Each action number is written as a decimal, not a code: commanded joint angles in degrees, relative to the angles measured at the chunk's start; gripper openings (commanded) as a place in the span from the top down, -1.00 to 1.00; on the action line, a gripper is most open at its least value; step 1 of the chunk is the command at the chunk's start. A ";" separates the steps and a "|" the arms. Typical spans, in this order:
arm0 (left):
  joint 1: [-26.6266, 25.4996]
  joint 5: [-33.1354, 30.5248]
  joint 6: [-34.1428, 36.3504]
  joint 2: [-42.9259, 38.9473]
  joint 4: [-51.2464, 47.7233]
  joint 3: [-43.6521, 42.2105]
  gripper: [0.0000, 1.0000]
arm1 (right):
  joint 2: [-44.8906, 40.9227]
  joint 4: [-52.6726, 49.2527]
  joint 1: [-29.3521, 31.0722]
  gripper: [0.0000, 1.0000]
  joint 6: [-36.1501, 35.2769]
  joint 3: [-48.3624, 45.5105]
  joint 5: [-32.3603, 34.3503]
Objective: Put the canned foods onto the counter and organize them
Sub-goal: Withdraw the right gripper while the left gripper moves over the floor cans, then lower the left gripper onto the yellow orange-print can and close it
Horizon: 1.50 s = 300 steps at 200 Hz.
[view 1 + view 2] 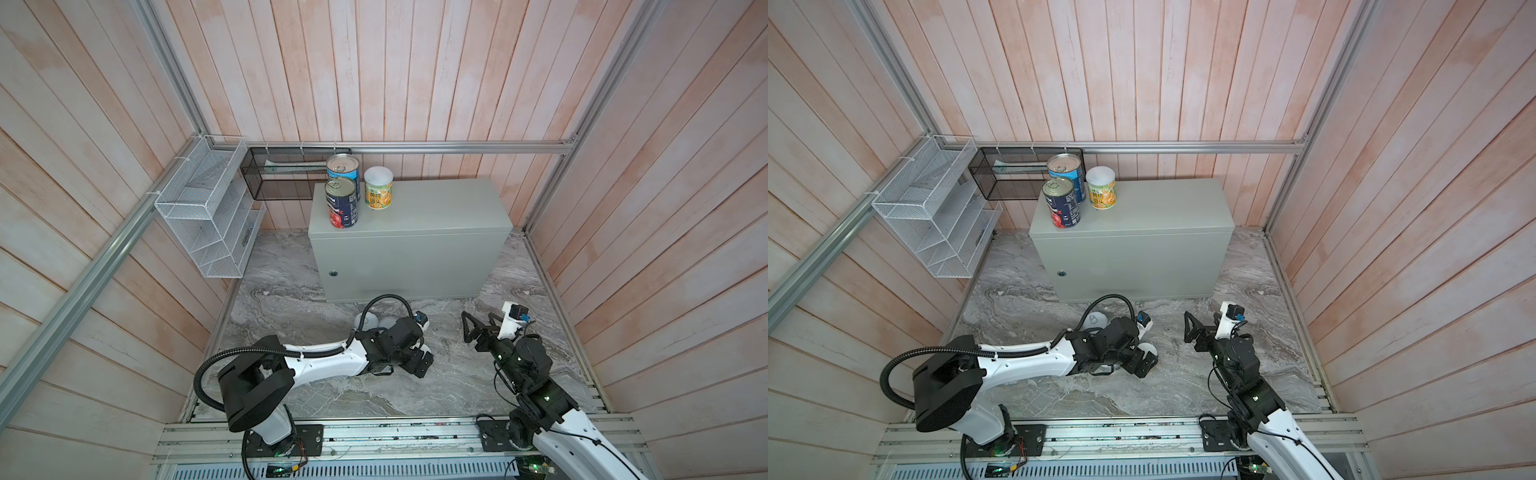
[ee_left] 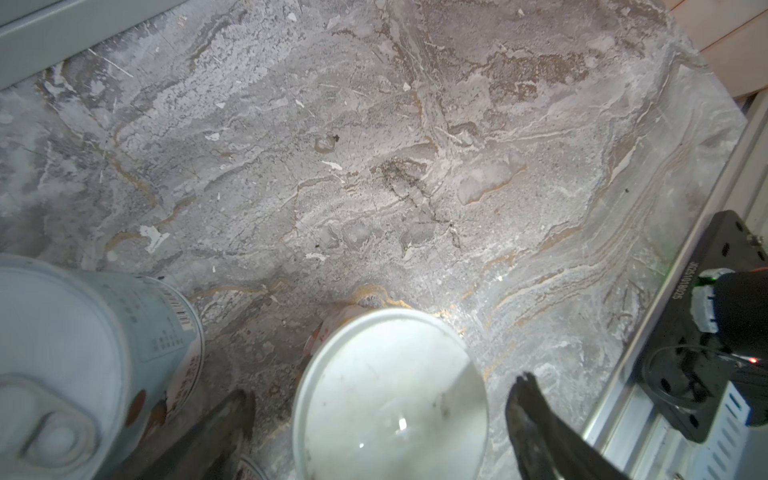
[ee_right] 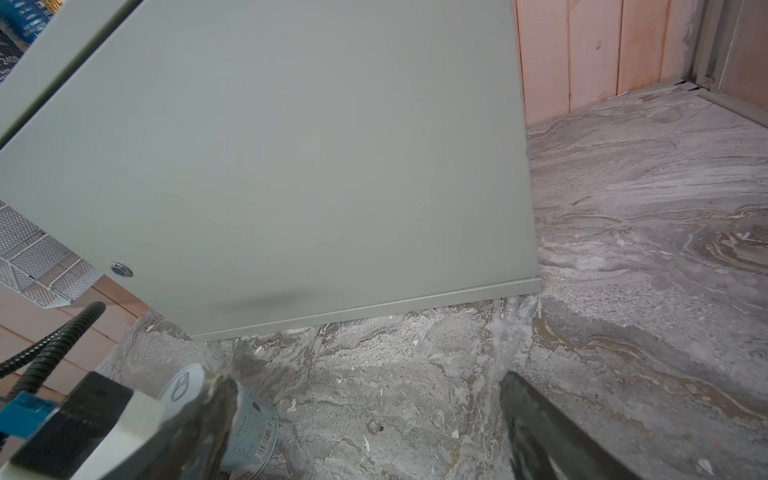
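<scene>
On the left end of the counter stand three canned foods: a navy tomato can, a light blue can behind it, and a yellow-green white-lidded can. My left gripper is low over the marble floor, open, its fingers either side of a white-lidded can with gaps showing. A pale pull-tab can stands beside it. My right gripper hangs open over bare floor, with a pale can behind one finger.
A white wire basket and a black mesh basket hang on the walls left of the counter. An aluminium rail carrying both arm bases runs along the front. Wooden walls close in both sides.
</scene>
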 commanded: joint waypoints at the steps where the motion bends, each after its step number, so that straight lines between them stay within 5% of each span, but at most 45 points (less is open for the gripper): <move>1: -0.22 1.09 0.66 1.32 1.21 0.98 -0.87 | -0.31 -0.72 -0.35 -0.96 0.38 -0.38 0.77; 119: -0.18 -0.38 2.35 4.11 -0.07 3.74 -0.23 | -0.35 -0.92 -1.05 -0.96 1.26 0.32 -0.34; 209: 1.80 -1.34 3.35 2.41 0.81 5.99 -0.07 | 3.21 1.02 -1.18 -0.96 0.65 1.39 -2.64; 300: 8.25 5.92 2.27 2.34 1.95 9.23 -0.06 | 4.63 2.25 -1.22 -0.96 -0.67 0.70 -6.95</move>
